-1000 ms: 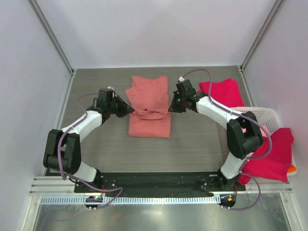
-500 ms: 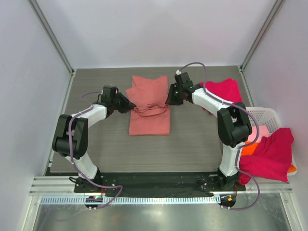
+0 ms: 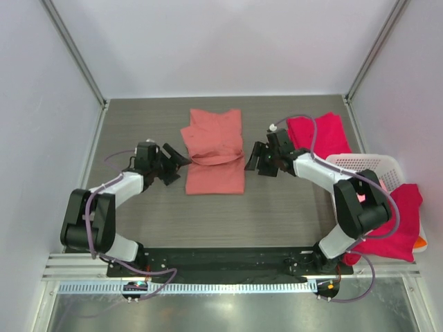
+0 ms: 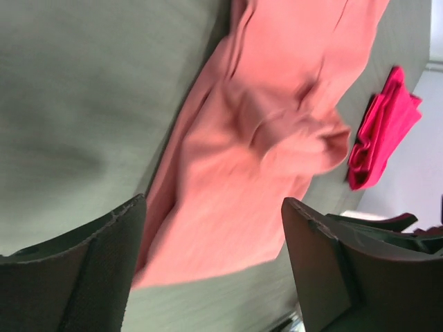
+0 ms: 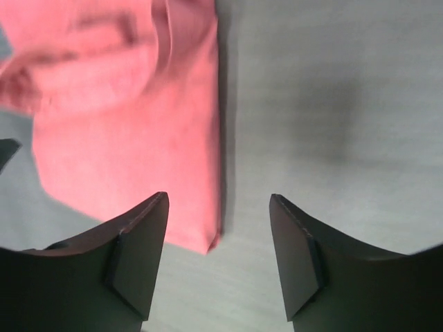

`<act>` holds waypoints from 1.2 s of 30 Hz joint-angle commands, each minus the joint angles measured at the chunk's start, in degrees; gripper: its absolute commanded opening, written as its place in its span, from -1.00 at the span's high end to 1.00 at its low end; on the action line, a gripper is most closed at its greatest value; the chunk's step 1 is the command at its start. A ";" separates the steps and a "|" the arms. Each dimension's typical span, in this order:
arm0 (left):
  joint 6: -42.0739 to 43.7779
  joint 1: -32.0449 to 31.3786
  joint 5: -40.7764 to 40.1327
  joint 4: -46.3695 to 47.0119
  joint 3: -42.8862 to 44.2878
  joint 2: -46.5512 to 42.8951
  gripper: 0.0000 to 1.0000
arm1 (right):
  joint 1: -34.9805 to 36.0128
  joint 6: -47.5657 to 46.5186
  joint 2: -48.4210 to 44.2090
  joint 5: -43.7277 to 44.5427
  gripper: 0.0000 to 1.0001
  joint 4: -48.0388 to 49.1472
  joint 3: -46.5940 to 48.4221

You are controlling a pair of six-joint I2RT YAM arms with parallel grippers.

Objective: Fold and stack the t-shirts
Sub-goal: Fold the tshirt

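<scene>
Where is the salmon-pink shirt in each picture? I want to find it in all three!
Top view: the salmon-pink t-shirt lies folded in the middle of the grey table.
Left wrist view: it fills the middle, slanting from top right down to bottom left.
Right wrist view: it sits in the upper left, with its straight edge running down the picture.
Shared landmark: the grey table shows right beside the shirt in all three.

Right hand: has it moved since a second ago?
Yes. The right hand has backed off the salmon-pink t-shirt's right edge, moving mostly toward the front of the table. It now sits open over the table.
</scene>
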 commanded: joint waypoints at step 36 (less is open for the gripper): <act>2.27 -1.44 7.52 6.07 -16.44 -3.16 0.14 | 4.27 14.87 -0.61 -12.05 0.95 22.32 -18.99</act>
